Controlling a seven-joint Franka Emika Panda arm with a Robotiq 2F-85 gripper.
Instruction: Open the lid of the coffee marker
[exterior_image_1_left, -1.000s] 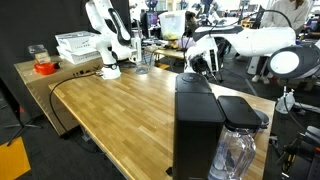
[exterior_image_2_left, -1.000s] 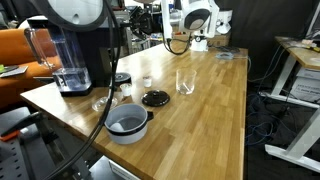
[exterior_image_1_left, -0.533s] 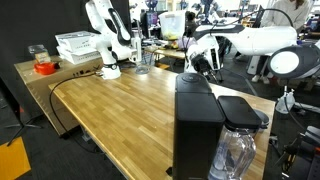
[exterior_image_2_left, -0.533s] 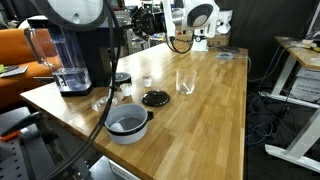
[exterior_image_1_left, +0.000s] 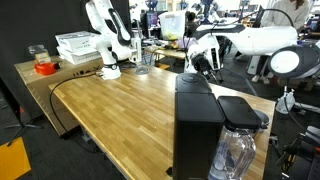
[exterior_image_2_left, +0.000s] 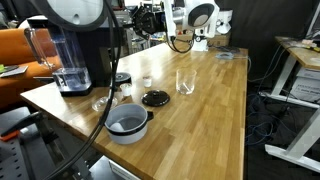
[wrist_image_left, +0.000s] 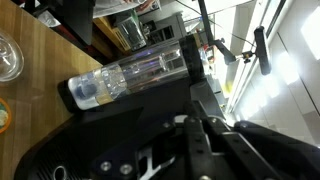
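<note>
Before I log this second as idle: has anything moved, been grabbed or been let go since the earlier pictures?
Only the end effector has shifted slightly. The end effector stays shut beside the coffee machine, and the lid is still down. On the table, the glass and the grey bowl sit where they were.

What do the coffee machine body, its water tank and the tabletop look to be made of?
Coffee machine: probably plastic, matte black with no glare. Water tank: likely clear plastic, see-through with bright highlights. Tabletop: wood, with visible plank seams, grain and a light sheen.
</note>
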